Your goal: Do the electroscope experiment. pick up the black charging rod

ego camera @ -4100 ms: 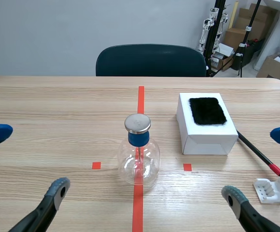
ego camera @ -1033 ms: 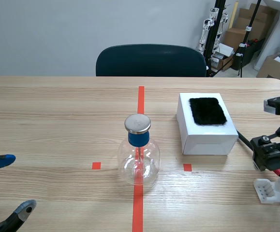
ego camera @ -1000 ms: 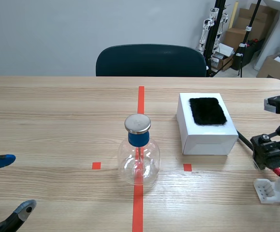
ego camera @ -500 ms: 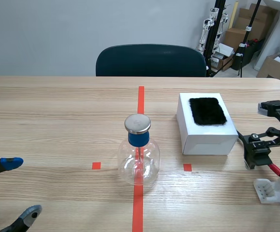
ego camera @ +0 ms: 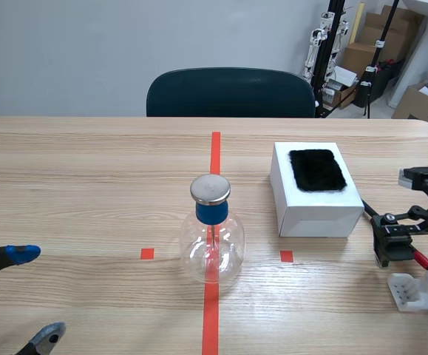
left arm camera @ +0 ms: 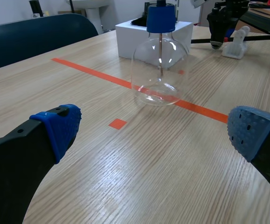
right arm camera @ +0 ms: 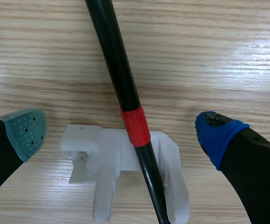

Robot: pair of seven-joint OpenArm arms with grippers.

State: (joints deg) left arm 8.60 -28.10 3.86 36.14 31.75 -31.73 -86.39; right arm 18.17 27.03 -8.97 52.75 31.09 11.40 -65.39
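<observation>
The black charging rod (right arm camera: 117,70) with a red band (right arm camera: 135,126) lies slanted, its near end resting in a white plastic stand (right arm camera: 125,163). My right gripper (right arm camera: 121,133) hangs open just above it, one finger on each side of the red band, touching nothing. In the scene view the rod (ego camera: 370,214) runs from behind the white box to the stand (ego camera: 419,291), under my right gripper (ego camera: 419,255). My left gripper (left arm camera: 155,133) is open and empty, low at the table's near left, its fingertips (ego camera: 23,254) apart.
A glass electroscope flask (ego camera: 212,238) with a blue neck and metal cap stands on the centre tape line. A white box (ego camera: 316,207) with a black fur pad (ego camera: 316,169) on top sits right of it. A dark chair (ego camera: 231,92) stands across the table.
My right arm has come in over the rod, then shifted slightly left and lower during the last second. The left gripper drew back to the near left corner.
</observation>
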